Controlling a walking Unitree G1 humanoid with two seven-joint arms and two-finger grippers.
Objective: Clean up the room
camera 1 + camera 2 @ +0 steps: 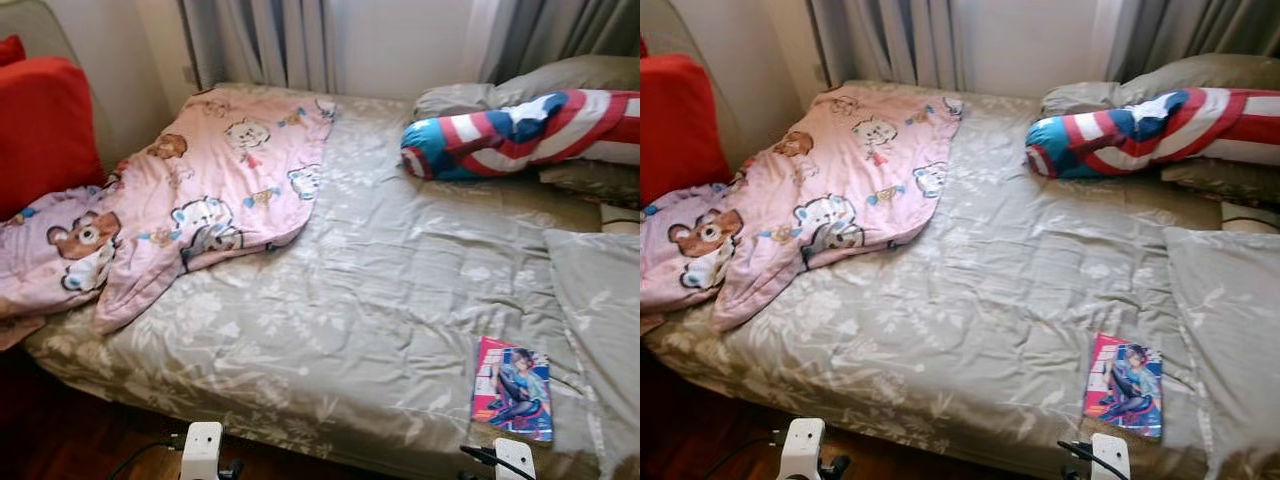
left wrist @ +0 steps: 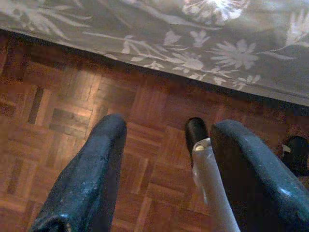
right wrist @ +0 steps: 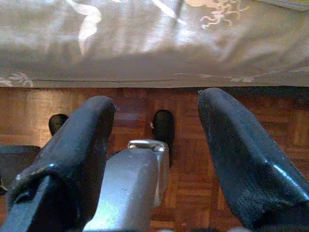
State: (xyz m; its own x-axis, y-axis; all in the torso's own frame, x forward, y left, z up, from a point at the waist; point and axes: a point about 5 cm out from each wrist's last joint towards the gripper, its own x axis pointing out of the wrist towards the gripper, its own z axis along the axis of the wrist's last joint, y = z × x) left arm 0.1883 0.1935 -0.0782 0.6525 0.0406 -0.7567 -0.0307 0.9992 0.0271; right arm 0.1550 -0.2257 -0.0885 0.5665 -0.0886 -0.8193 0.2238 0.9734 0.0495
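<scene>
Room-tidying targets all sit on the bed (image 1: 380, 300): a comic book (image 1: 512, 388) lies flat at about 5 o'clock in the head view, near the front edge and just beside a grey pillow (image 1: 600, 300); a pink cartoon blanket (image 1: 200, 210) lies rumpled at 10 o'clock, one end spilling toward a red cushion (image 1: 40, 130); a striped red-white-blue bolster (image 1: 520, 135) rests at 1 o'clock against more pillows. Left pincer (image 2: 166, 164) hangs low over the parquet floor (image 2: 58, 111) by the bed's edge, fingers spread wide, nothing between them. Right pincer (image 3: 157, 145) likewise points at the floor under the bed skirt, fingers well apart, empty. Judgement: survey/approach step, nothing grasped yet, task barely begun. Book is the closest loose item to the right arm, so the likely next move calls for raising that arm over the mattress edge and taking the book by its near edge; a flat book on soft bedding may slip away rather than lift.
</scene>
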